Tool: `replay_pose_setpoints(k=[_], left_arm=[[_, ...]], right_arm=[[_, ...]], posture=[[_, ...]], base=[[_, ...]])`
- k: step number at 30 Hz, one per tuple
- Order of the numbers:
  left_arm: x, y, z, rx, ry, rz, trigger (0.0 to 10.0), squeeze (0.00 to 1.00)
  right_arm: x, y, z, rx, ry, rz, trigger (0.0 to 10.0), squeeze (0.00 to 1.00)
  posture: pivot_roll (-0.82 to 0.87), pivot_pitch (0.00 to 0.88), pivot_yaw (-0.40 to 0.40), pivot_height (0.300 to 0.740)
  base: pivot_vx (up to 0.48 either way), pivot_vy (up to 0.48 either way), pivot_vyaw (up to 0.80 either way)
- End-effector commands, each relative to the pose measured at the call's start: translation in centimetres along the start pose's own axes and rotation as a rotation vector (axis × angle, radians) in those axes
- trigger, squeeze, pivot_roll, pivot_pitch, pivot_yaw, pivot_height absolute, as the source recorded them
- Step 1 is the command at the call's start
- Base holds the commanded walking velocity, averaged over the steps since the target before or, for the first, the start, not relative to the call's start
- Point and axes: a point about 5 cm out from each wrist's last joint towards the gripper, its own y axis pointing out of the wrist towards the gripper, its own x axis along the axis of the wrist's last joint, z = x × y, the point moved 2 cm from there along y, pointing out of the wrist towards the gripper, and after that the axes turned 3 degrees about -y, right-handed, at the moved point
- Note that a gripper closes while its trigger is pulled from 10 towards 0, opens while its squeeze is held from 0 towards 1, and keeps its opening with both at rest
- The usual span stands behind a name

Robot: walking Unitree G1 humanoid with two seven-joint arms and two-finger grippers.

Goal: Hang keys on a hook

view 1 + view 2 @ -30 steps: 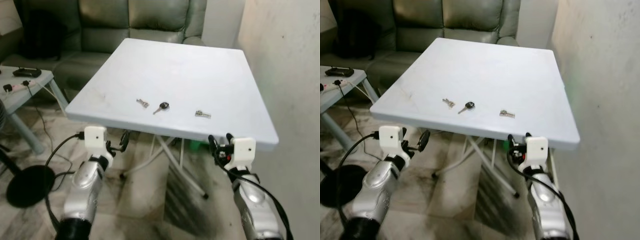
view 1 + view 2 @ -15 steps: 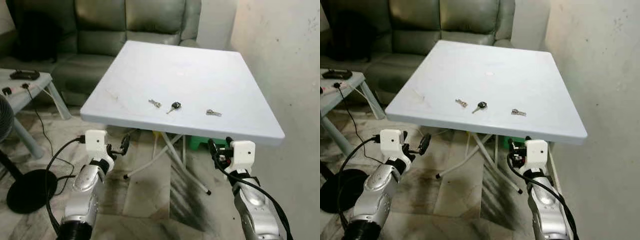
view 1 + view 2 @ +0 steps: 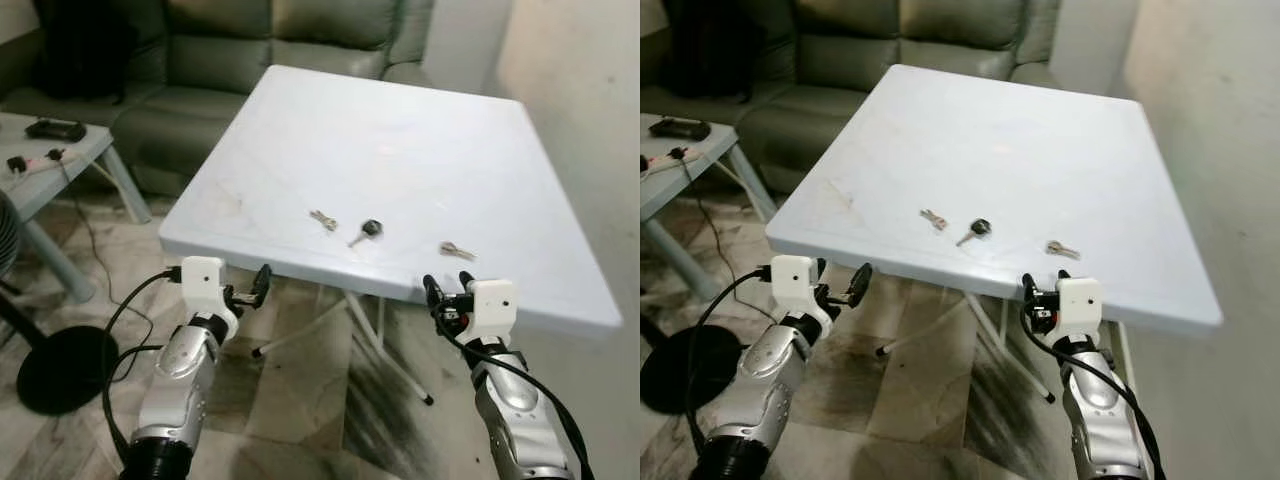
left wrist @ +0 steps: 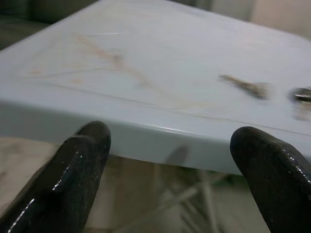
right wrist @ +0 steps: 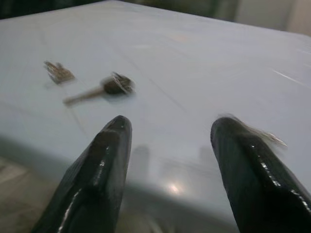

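Note:
Three keys lie in a row near the front edge of the white folding table (image 3: pixel 400 130): a small silver key (image 3: pixel 323 220), a black-headed key (image 3: pixel 366 230) and another silver key (image 3: pixel 456 250). My left gripper (image 3: pixel 246 288) is open just below the front edge, left of the keys. In the left wrist view its fingers (image 4: pixel 73 165) frame the table rim. My right gripper (image 3: pixel 447 290) is open at the front edge, right below the right-hand silver key (image 5: pixel 265 133). The black-headed key (image 5: pixel 114 86) lies beyond the right gripper's fingers (image 5: pixel 97 170). Nothing is held.
A grey-green sofa (image 3: pixel 230 60) stands behind the table. A low side table (image 3: pixel 50 165) with a remote and cables is at the left, with a black round stand base (image 3: pixel 55 365) on the floor beside it. A plaster wall (image 3: pixel 590 120) runs close along the right.
The camera has moved closer to the table and shifted, so the table looks larger. Both grippers are still open and now sit nearer the front edge. The keys lie as before.

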Motion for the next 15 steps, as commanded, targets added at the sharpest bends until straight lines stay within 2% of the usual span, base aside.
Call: replay_pose_setpoints(k=[1,2,15], left_arm=[[0.36,0.42,-0.58,-0.004,0.009,-0.006,10.0,0.0],[0.32,0.43,-0.55,0.001,0.014,-0.002,10.0,0.0],[0.38,0.23,-0.87,-0.003,0.015,-0.025,10.0,0.0]], right_arm=[[-0.63,-0.74,-1.01,-0.026,-0.008,0.022,10.0,0.0],[-0.65,-0.75,-1.02,-0.027,-0.008,0.022,10.0,0.0],[-0.75,-0.8,-1.01,-0.026,-0.003,0.024,10.0,0.0]], posture=[[-0.02,0.04,-0.025,0.74],[-0.02,0.04,-0.025,0.74],[-0.02,0.044,-0.026,0.74]], base=[[0.398,0.0,0.0],[0.398,0.0,0.0],[0.0,0.0,0.0]])
